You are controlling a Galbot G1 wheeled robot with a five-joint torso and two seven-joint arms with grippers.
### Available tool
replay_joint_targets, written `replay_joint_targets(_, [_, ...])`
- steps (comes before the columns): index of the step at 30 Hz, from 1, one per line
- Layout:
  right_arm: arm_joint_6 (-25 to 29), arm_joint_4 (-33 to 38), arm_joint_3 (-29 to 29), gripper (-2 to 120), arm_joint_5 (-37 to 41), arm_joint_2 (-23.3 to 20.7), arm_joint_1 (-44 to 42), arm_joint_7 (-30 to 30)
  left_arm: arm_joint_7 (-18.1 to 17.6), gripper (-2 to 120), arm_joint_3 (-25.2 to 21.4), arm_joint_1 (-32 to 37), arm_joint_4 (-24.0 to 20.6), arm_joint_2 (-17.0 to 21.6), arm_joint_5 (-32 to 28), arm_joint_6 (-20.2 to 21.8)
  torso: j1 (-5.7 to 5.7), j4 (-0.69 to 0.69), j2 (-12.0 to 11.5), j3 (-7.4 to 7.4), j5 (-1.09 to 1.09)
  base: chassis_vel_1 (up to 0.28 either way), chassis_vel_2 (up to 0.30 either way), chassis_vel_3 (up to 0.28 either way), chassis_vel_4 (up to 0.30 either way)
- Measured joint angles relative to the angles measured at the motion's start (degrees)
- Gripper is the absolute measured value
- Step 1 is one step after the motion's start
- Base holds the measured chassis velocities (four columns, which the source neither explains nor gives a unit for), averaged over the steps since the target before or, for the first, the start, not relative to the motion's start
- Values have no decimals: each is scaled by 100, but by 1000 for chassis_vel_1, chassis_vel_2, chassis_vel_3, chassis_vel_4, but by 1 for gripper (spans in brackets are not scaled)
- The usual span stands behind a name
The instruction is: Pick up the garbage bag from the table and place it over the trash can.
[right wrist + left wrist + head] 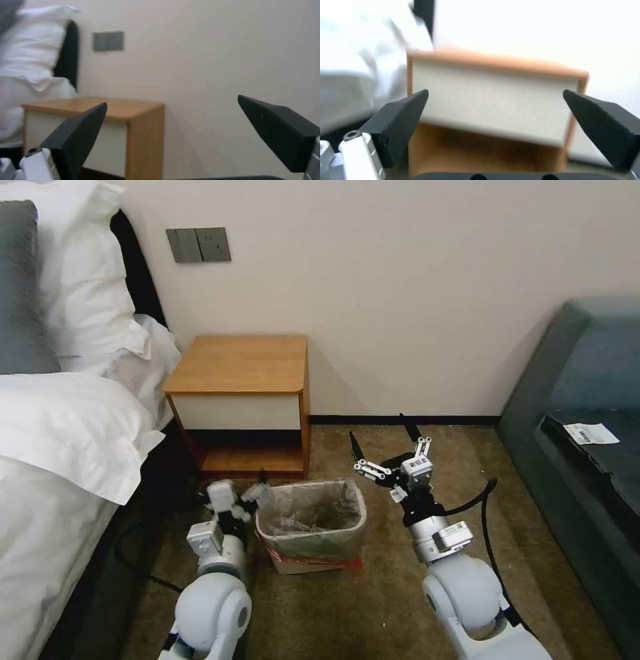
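The garbage bag (313,517) already lines the trash can (311,553) on the carpet in front of the table (241,363), red band hanging down the front wall. The left gripper (257,492) sits just beside the can's left rim, jaws spread and empty; the right gripper (387,443) hovers to the right, also spread and empty. Risk: a fingertip could snag the thin plastic and pull the rim off, or nudge the light can.

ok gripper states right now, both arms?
Left gripper: open, empty, facing the table.
Right gripper: open, empty, beside the trash can.
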Motion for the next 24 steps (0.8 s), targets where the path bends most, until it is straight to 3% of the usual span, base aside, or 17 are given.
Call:
replay_joint_targets(1, [98, -189, 40, 100, -48, 142, -49, 81, 25, 99, -22, -95, 375, 22, 170, -492, 0, 0, 0, 0, -1, 0, 0, 0, 0])
replay_joint_targets(3, [253, -527, 129, 100, -136, 329, -106, 183, 135, 97, -47, -153, 720, 67, 277, -860, 0, 0, 0, 0, -1, 0, 0, 0, 0])
replay_joint_targets(13, [627, -1469, 310, 100, 252, 603, 64, -20, 319, 97, -42, -150, 1108, 5, 422, -1004, 0, 0, -1, 1, -1, 0, 0, 0, 0])
replay_joint_targets(24, [739, -1631, 520, 100, 158, 594, 66, -197, 859, 97, -58, -42, 1000, 53, 250, -930, 1, 0, 0, 0, 0, 0, 0, 0, 0])
